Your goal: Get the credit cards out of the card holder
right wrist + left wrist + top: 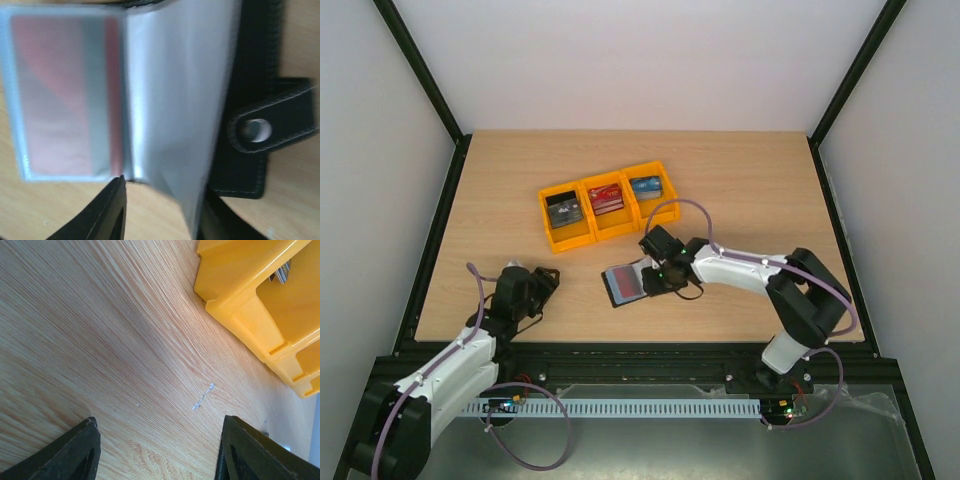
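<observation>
The card holder [625, 283] lies open on the table in front of the bins, black cover [255, 100] underneath and clear sleeves fanned out. A red credit card [65, 95] sits inside the flat left sleeve. My right gripper [650, 278] [162, 192] is at the holder's near edge, open. One raised clear sleeve [175, 100] stands between its fingers, against the right finger and partly hiding it, with bare table showing beside the left finger [112, 205]. My left gripper [545, 280] [160, 422] is open over bare wood, holding nothing.
A row of yellow bins [570, 240] [240, 315] stands behind the holder, with a dark grey card [564, 212], a red card [607, 198] and a blue card [646, 186] inside. The holder's snap strap [260, 131] sticks out to the right.
</observation>
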{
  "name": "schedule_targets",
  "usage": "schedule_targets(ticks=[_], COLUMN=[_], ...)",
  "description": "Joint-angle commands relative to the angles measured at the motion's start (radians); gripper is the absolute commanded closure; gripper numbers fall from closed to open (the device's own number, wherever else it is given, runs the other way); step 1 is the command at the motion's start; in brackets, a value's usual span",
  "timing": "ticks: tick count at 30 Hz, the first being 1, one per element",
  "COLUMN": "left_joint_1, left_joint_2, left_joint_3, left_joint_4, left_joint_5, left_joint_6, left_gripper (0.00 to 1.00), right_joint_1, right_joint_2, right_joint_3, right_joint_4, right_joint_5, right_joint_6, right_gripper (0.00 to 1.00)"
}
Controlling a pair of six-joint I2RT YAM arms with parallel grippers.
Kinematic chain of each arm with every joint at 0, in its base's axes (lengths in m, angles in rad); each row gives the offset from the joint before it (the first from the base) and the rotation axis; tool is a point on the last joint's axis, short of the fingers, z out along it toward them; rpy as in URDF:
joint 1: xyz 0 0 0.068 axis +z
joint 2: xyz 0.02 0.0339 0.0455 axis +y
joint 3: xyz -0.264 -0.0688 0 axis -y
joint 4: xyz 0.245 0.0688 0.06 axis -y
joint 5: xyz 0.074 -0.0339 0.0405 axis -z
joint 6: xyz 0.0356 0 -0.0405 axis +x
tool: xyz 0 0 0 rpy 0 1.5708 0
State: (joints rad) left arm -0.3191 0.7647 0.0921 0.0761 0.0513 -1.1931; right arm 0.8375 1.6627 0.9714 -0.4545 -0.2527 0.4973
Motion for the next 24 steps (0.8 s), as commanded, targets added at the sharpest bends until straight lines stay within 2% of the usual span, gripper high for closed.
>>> schedule_targets(ticks=[1,3,6,10,13,17,24], left_joint_1=[-0.013,-0.039,-0.062,-0.078,-0.085,-0.095,-0.136], left_joint_2=[0.013,0.023,0.036,0.044,0.058,0.075,0.131], left_joint_3=[-0.024,-0.024,-0.022,-0.024,-0.027,-0.029,-0.034], left_joint_4=[0.008,0.034,0.099,0.157,0.184,0.195,0.243], left_joint_5=[0.026,0.043,0.077,0.099,0.109,0.108,0.109], left_joint_6=[0.012,0.015,0.029,0.038,0.041,0.033,0.008], left_gripper=[0.31,0.31,0.31,0.29,0.27,0.26,0.26], right_joint_1=[0.029,0.017,-0.03,-0.066,-0.071,-0.066,-0.016], right_joint_2=[-0.08,-0.1,-0.094,-0.034,0.032,0.108,0.153], right_joint_3=[-0.056,-0.022,0.034,0.066,0.072,0.061,0.068], right_joint_4=[0.024,-0.026,-0.074,-0.066,-0.037,0.023,0.115], right_joint_5=[-0.015,0.064,0.175,0.211,0.163,-0.005,-0.143], right_joint_6=[0.146,0.115,0.07,0.029,0.024,0.033,0.095], right_gripper=[0.53,0.41,0.29,0.21,0.22,0.33,0.37])
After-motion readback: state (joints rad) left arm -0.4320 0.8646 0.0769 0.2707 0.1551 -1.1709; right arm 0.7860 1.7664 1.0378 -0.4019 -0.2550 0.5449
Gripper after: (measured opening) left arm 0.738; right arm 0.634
